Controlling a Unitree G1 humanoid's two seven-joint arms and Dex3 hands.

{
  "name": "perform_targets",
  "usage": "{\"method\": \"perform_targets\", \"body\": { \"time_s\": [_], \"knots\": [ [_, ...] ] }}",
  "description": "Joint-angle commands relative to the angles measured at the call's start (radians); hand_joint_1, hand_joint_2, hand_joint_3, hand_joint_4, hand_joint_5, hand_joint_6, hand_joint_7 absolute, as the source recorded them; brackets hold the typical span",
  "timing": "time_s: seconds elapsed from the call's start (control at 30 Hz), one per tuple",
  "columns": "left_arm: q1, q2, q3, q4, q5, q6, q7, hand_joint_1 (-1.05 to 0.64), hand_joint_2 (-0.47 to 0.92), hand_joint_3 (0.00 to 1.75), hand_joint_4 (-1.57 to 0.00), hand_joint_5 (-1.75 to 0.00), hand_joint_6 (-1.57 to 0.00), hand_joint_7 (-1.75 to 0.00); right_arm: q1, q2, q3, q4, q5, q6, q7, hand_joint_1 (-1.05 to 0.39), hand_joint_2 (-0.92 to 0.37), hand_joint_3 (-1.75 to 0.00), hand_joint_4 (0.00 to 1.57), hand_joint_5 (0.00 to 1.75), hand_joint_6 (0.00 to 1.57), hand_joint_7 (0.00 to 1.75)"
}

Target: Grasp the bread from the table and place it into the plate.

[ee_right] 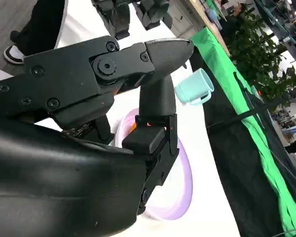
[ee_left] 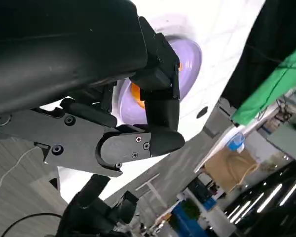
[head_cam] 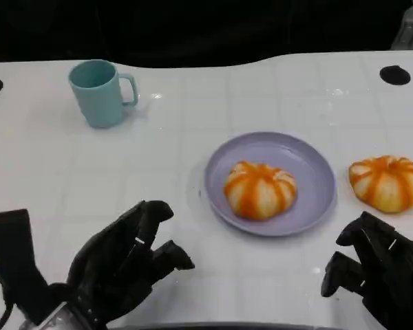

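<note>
Two breads: one (head_cam: 260, 190) lies on the plate (head_cam: 310, 161), another (head_cam: 387, 182) at its 3 o'clock on the table (head_cam: 124, 172). Left hand (head_cam: 127, 258) and right hand (head_cam: 375, 265) hold nothing, fingers loosely spread.

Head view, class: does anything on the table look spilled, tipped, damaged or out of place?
Nothing is spilled or damaged. The teal mug stands upright. One bread sits in the purple plate; a second bread lies on the table beside it.

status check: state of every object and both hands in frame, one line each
bread on the plate: resting in the plate, untouched
bread on the table: on the table beside the plate, not grasped
plate: flat on the table, holds one bread
mug: upright, handle toward the plate side
left hand: holds nothing, fingers apart
right hand: holds nothing, near the table bread
</note>
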Motion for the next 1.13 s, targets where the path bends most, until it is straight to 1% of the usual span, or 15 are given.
{"method": "perform_targets", "body": {
  "time_s": [0.03,0.1,0.17,0.3,0.5,0.57,1.13],
  "knots": [
    [0.03,-0.011,0.017,-0.009,-0.027,-0.026,0.011,-0.53,0.92,0.42,-0.7,-1.75,-0.52,-1.55,0.013,-0.008,-0.01,-0.028,0.011,0.004,-0.009,-0.62,-0.92,-0.13,0.74,1.69,0.64,1.48],
    [0.041,-0.011,0.011,-0.011,-0.021,-0.034,0.012,-0.54,0.92,0.41,-0.7,-1.75,-0.52,-1.55,0.014,-0.011,-0.01,-0.029,0.01,0.002,-0.006,-0.62,-0.92,-0.14,0.74,1.69,0.64,1.48],
    [0.059,-0.009,-0.006,-0.012,0.0,-0.056,0.009,-0.56,0.92,0.38,-0.74,-1.75,-0.55,-1.58,0.014,-0.013,-0.012,-0.026,0.01,-0.002,0.0,-0.63,-0.92,-0.14,0.72,1.7,0.63,1.48],
    [0.065,-0.004,-0.025,-0.002,0.015,-0.085,0.004,-0.56,0.92,0.41,-0.75,-1.75,-0.56,-1.62,0.013,-0.013,-0.014,-0.028,0.007,0.001,-0.005,-0.62,-0.92,-0.14,0.72,1.72,0.64,1.49],
    [0.073,-0.002,-0.039,-0.004,0.027,-0.108,0.012,-0.57,0.92,0.4,-0.76,-1.75,-0.55,-1.68,0.015,-0.011,-0.01,-0.025,-0.002,-0.014,-0.002,-0.62,-0.92,-0.16,0.72,1.72,0.64,1.49],
    [0.077,0.0,-0.045,-0.003,0.034,-0.119,0.008,-0.57,0.92,0.43,-0.77,-1.75,-0.54,-1.71,0.015,-0.011,-0.009,-0.022,-0.006,-0.019,-0.001,-0.61,-0.92,-0.18,0.72,1.73,0.63,1.51],
    [0.06,0.009,-0.054,0.026,0.035,-0.148,-0.004,-0.57,0.92,0.43,-0.77,-1.75,-0.53,-1.73,0.01,-0.011,-0.011,-0.008,-0.006,-0.02,0.002,-0.61,-0.92,-0.15,0.73,1.71,0.63,1.51]
  ]
}}
